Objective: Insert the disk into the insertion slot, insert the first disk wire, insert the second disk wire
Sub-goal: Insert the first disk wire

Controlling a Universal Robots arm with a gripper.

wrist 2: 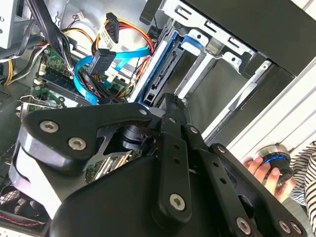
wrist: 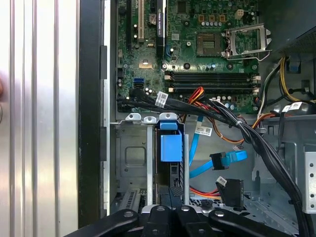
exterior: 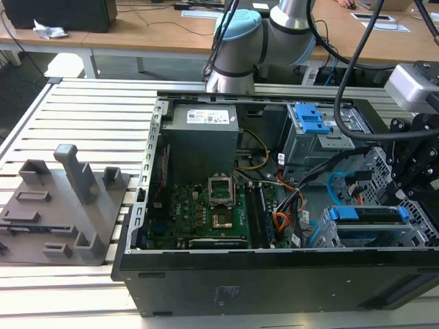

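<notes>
Gripper linkage sits nearest the lens in both wrist views, its tip close to the rear edge of the disk. It is neither clamped across the disk nor parted, but shut.

Disk stands on edge in the insertion slot, the silver drive cage in a corner of the computer case, with its blue carrier tab showing.

Assessment: the unit is dense and rigid for its bulk, and shock-sensitive. The plastic carrier rails give the safe hold, not the label face or the connector edge.

Blue data cable and black power plug hang loose beside the cage, and neither looks mated. Both are judged limp along the run and stiff only at the plug body, which is the place to hold.

Motherboard lies beyond. A person's hand rests on a round knob outside the case.
</notes>
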